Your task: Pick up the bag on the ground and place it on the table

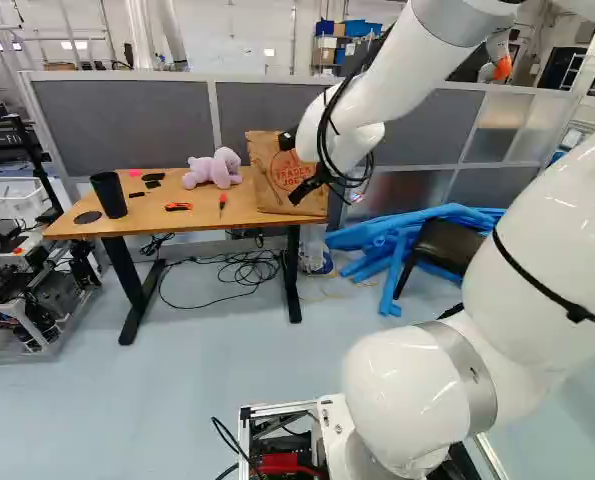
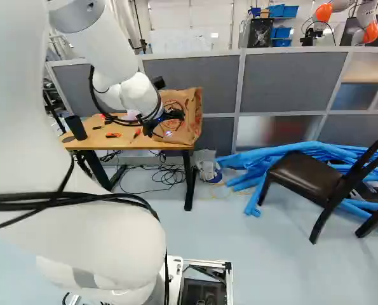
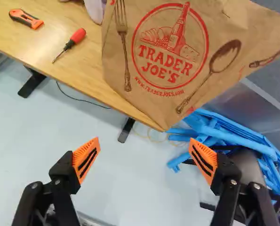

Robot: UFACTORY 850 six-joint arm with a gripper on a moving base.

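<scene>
Table (image 3: pixel 17 42) bears the paper bag (image 3: pixel 172 49), standing upright, judged light, soft-walled and easily creased or torn, so best pinched gently at the top edge (image 1: pixel 264 137); gripper (image 3: pixel 144 139) holding nothing, its fingers wide apart.

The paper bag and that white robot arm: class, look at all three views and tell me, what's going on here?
The white arm reaches toward the table, its hand open with nothing between the orange pads. The brown paper bag stands at one end of the tabletop, just ahead of the hand and not gripped. With the bag already on the table, the placing looks done.
</scene>
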